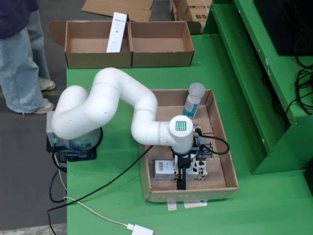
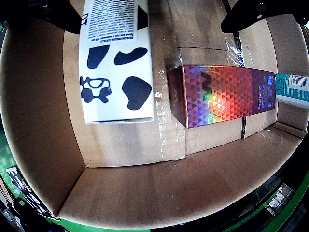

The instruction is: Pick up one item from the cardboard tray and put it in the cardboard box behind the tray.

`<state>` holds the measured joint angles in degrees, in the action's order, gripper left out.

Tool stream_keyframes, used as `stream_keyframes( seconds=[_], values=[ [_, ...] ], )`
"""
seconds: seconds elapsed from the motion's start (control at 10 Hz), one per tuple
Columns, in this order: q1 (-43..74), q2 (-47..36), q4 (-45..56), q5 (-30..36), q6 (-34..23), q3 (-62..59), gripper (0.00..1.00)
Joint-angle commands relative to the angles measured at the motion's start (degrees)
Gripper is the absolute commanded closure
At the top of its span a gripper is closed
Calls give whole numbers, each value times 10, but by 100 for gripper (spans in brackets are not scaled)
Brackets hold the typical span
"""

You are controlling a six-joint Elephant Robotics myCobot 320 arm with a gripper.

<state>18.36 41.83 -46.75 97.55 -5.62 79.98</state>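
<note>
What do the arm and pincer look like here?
Glossy white rounded arm on a black base. Wrist end cap carries a green LED dot matrix. The pincer is black, its dark fingers matte. Black cables loop off the wrist.

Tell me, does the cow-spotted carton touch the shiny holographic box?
Apart. The gripper-mounted view shows a strip of bare tray floor between the cow-spotted carton and the holographic box.
</note>
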Motion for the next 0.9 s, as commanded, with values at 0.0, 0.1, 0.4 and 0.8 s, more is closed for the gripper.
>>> stream_keyframes(
  seconds=[0.0,0.1,0.4,0.8],
  values=[
    [0,-13,-8,-1,-3,-11,0],
    [0,-13,-8,-1,-3,-11,0],
    [0,-13,-8,-1,-3,-11,30],
    [0,-13,-8,-1,-3,-11,70]
  ],
)
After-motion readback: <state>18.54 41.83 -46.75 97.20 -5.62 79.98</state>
